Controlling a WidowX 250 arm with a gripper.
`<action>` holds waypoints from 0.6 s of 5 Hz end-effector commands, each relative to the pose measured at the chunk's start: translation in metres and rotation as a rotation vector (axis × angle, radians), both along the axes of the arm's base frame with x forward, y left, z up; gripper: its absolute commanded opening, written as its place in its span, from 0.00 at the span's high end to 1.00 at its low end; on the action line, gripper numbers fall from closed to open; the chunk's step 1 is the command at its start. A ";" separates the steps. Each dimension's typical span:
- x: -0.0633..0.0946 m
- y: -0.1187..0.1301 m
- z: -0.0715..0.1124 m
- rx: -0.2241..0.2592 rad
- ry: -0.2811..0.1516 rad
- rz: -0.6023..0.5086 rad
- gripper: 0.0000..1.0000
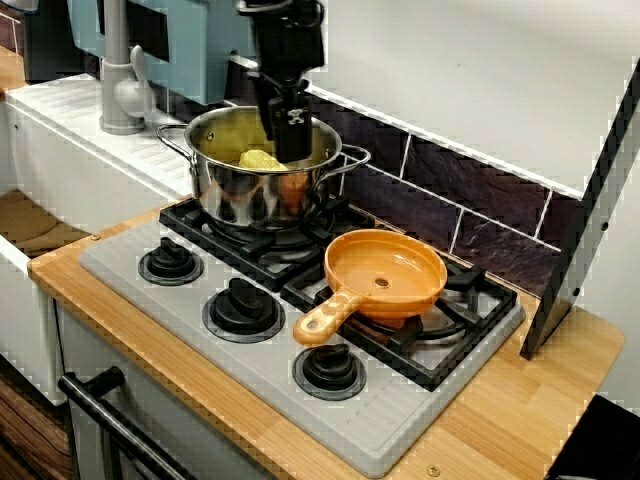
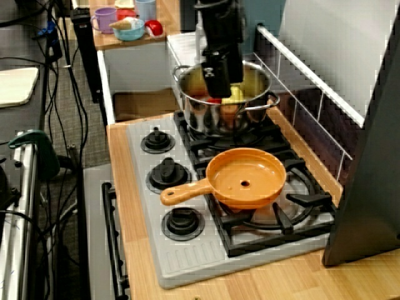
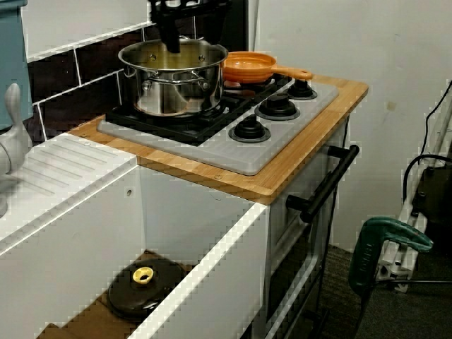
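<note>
The gripper (image 1: 291,150) is lowered inside the stainless steel pot (image 1: 235,195), which is set on a rear burner of the toy hob (image 1: 200,330). Its fingertips are placed just beside a yellow food piece (image 1: 256,159) lying in the pot; the jaws are parted. Something red (image 2: 214,100) is seen beside the yellow piece in the view from above. An orange frying pan (image 1: 385,270) is set on the neighbouring burner, near the pot but apart from it.

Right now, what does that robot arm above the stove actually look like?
The arm is black all over: a blocky column narrowing to a slim gripper. A small white marking sits low on its front. No loose cables show, and its top runs out of frame.
</note>
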State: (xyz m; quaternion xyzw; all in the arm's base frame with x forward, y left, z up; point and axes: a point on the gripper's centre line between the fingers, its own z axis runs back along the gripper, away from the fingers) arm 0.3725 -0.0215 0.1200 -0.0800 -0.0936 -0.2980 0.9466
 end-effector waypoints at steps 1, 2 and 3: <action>0.018 0.026 0.018 -0.038 0.016 -0.044 0.00; 0.013 0.029 0.023 -0.023 0.012 -0.130 0.00; -0.001 0.020 0.030 -0.012 0.024 -0.271 0.00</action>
